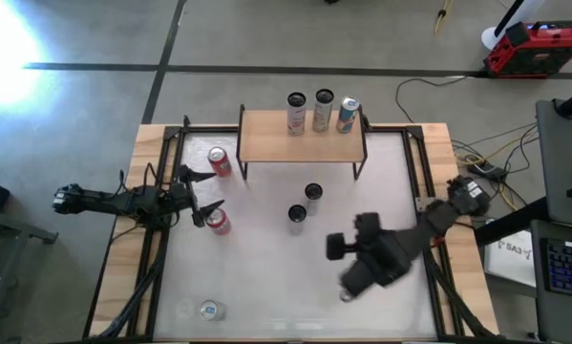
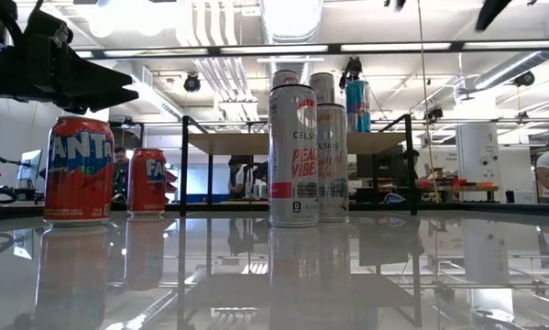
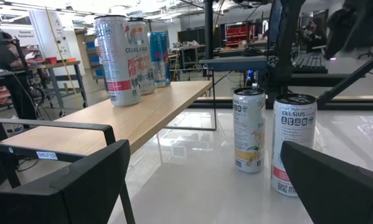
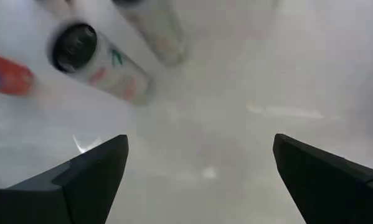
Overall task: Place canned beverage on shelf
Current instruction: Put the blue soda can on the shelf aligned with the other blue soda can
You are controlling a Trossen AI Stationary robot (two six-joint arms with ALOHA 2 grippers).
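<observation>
High view: the shelf (image 1: 300, 137) stands at the table's (image 1: 266, 277) far edge with three cans (image 1: 321, 112) at its back. Two tall cans (image 1: 305, 203) stand in front of it, two Fanta cans (image 1: 219, 191) to its left. The left gripper (image 1: 198, 196), released, hovers between the Fantas. The right gripper (image 1: 348, 272), released, hangs over bare tabletop. Only this view shows a silver can (image 1: 209, 310) at the near edge. Low view shows labels: Fanta, Celsius.

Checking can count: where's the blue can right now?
High view: the blue can stands on the shelf, at its back right corner, rightmost of three, beside a white can.
</observation>
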